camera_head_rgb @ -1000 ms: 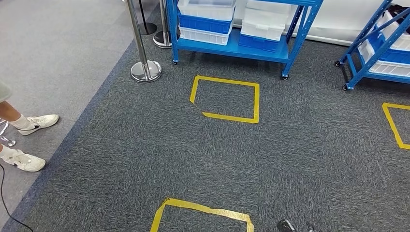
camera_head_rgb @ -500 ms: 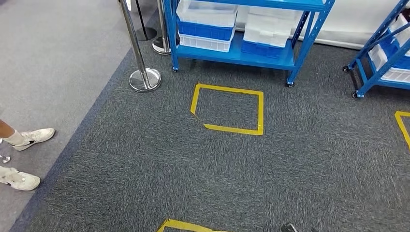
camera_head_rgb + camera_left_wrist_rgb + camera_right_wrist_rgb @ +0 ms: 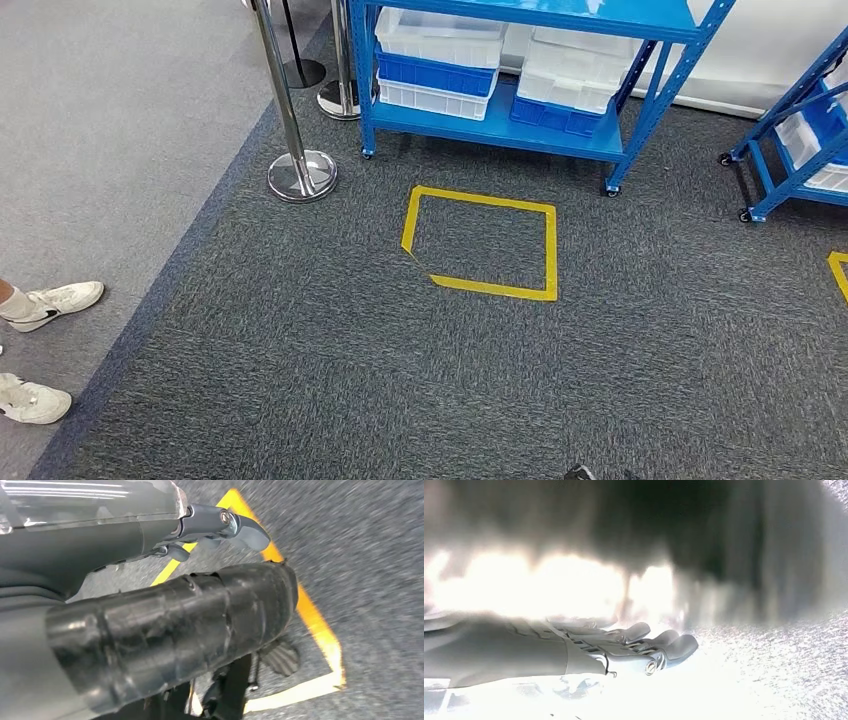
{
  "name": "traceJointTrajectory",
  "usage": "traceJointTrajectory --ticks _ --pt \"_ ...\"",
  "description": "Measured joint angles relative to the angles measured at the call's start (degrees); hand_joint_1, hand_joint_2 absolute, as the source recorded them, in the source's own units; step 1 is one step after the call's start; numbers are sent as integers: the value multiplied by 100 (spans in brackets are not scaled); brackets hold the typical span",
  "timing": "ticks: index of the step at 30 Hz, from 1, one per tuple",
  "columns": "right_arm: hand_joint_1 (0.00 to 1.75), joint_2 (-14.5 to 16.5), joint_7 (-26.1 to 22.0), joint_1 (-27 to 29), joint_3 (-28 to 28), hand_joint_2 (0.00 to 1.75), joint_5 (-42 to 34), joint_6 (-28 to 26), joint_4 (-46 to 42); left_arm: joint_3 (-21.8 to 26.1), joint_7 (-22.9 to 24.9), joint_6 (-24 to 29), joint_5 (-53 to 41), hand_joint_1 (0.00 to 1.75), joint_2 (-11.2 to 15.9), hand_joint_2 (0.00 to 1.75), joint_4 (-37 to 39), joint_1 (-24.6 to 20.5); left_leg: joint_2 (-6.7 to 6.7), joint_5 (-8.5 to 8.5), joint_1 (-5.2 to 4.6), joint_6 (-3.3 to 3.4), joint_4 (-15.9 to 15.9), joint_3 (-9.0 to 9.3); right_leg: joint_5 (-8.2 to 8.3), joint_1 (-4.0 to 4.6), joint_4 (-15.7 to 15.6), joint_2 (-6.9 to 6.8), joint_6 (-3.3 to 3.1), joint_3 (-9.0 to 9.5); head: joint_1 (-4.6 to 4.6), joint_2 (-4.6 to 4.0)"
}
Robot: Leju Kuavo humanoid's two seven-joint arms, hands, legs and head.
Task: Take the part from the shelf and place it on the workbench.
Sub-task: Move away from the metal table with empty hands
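From the head view, dark carpet [image 3: 330, 380] runs up to a blue shelf [image 3: 520, 125] carrying white and blue bins [image 3: 440, 50]; whether a part lies in them cannot be told. A yellow tape square [image 3: 482, 242] lies just before the shelf, a chrome post [image 3: 298, 165] to its side, a person's white shoes [image 3: 55, 302] at the edge. The left wrist view adds the left hand [image 3: 220, 527], fingers extended over tape, holding nothing. The overexposed right wrist view adds the right hand [image 3: 644, 647], fingers straight, close together, empty.

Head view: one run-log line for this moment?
phase: facing blue shelf | bins on shelf | yellow tape square ahead | left hand holds nothing | right hand holds nothing | part: not picked
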Motion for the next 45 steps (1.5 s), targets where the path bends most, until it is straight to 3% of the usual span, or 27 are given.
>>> traceJointTrajectory --ticks 1,2,4,6,7,9,12,15,17,18,19,21,23,25,26,28,30,31,32,33,34,35,37,39,42,43,45 --pt "0 1 -9 15 -1 131 7 -3 2 0 1 7 -4 0 1 0 0 -2 -7 -37 -24 19 0 37 -16 19 294 0 -18 -238 -1 0" --pt "0 2 -21 35 -1 87 12 -5 4 0 5 13 -5 0 2 0 0 0 -17 -76 -49 32 0 87 99 40 389 0 -47 -393 0 0" --pt "0 4 -59 68 -4 0 16 -8 8 0 25 27 -5 0 2 0 0 6 -35 -158 -94 43 -1 213 652 91 -44 -2 -147 -412 -1 0" --pt "0 -3 -99 77 -17 0 16 -8 11 1 43 37 -5 0 -10 0 1 7 -20 -221 -128 32 -4 309 1077 171 -645 -76 -270 -281 0 0" --pt "0 -6 -114 66 -27 0 16 -8 11 2 46 40 -7 0 -16 0 2 8 -5 -237 -134 18 -6 323 1148 207 -831 -113 -311 -239 3 0" --pt "0 -9 -125 44 -45 0 17 -8 11 2 48 49 -13 0 -21 0 2 7 45 -244 -132 -25 -26 321 1134 248 -966 -120 -340 -223 13 0" --pt "0 -8 -117 70 -61 0 38 -10 11 2 44 62 -29 0 -14 0 1 4 64 -379 -130 -118 88 290 1179 182 -1102 -22 -377 -129 14 -1" --pt "0 3 -111 83 -63 0 75 -17 14 2 34 56 -40 0 -10 0 0 1 20 -838 -99 -191 970 -106 1198 157 -1140 80 -406 -89 11 0" --pt "0 13 -106 89 -63 0 86 -25 21 2 18 48 -40 0 -7 0 0 4 19 -899 -76 -220 1371 -318 1190 156 -1134 177 -408 -82 11 -1" --pt "0 15 -102 93 -63 0 87 -30 26 2 9 46 -41 0 -4 0 0 6 14 -768 -67 -225 1274 -288 1183 153 -1130 235 -404 -73 11 -1" --pt "0 20 -101 96 -63 0 89 -36 32 2 -3 45 -47 0 0 0 0 9 -15 -556 -57 -223 976 -158 1173 149 -1124 296 -393 -61 11 -1" --pt "0 31 -100 95 -64 0 100 -54 44 3 -26 45 -67 0 4 0 0 12 -243 -246 -34 -200 265 171 1144 139 -1099 407 -352 -55 12 -2" --pt "0 38 -101 88 -67 0 131 -80 53 3 -42 45 -89 0 6 0 0 6 -431 -205 -32 -172 -63 326 1138 125 -1084 503 -289 -95 11 -1" --pt "0 41 -101 100 -67 0 164 -98 60 2 -45 45 -102 0 6 0 0 -9 -373 -207 -44 -127 -120 352 1159 105 -1107 602 -212 -123 10 0" --pt "0 41 -101 115 -67 0 174 -101 65 2 -43 45 -105 0 3 0 0 -12 -313 -191 -41 -91 -167 381 1148 97 -1096 588 -183 -124 12 0" --pt "0 38 -101 128 -68 0 183 -106 74 2 -37 45 -111 0 -3 0 0 -8 -181 -160 -19 -8 -265 443 976 110 -818 370 -142 -252 18 0" --pt "0 37 -101 120 -70 0 185 -109 79 2 -33 45 -114 0 -3 0 0 11 -46 -163 -25 45 -297 470 656 108 -150 103 -117 -599 21 0" --pt "0 38 -101 118 -71 0 185 -112 82 2 -32 45 -116 0 -1 0 0 16 16 -174 -30 54 -294 472 550 99 175 49 -103 -780 21 0" --pt "0 39 -101 124 -72 0 185 -120 86 2 -28 45 -116 0 1 0 0 17 64 -186 -33 57 -289 477 550 87 335 24 -91 -878 21 0" --pt "0 39 -98 132 -72 0 186 -138 91 2 -22 45 -115 0 2 0 0 14 101 -199 -35 53 -282 486 654 76 294 8 -83 -873 21 0" --pt "0 39 -94 138 -74 0 187 -168 96 2 -13 45 -115 0 3 0 0 9 128 -215 -35 42 -272 499 841 68 44 -8 -82 -757 21 0" --pt "0 39 -89 141 -80 0 190 -202 100 2 -1 46 -114 0 2 0 0 4 149 -232 -34 25 -258 512 1044 65 -338 -30 -92 -569 21 0" --pt "0 38 -79 139 -98 0 208 -251 102 2 22 49 -111 0 -1 0 0 -7 187 -267 -51 -30 -226 523 1256 97 -948 -75 -127 -266 21 0" --pt "0 37 -76 145 -111 0 246 -262 106 2 35 53 -107 0 -4 0 0 -15 206 -278 -64 -94 -221 526 1251 138 -1097 -85 -165 -203 20 0" --pt "0 40 -67 162 -126 0 284 -267 114 2 36 54 -107 0 -3 0 0 -21 164 -350 -51 -191 -152 511 1290 109 -1160 -58 -255 -183 16 0" --pt "0 41 -65 160 -131 0 289 -269 116 2 29 54 -107 0 -3 0 0 -20 123 -471 -46 -217 23 436 1304 92 -1183 -53 -290 -174 14 0" --pt "0 45 -63 159 -134 0 299 -272 121 2 3 55 -107 0 -2 0 0 -11 44 -837 -39 -247 698 122 1307 95 -1190 -46 -336 -169 9 -1"
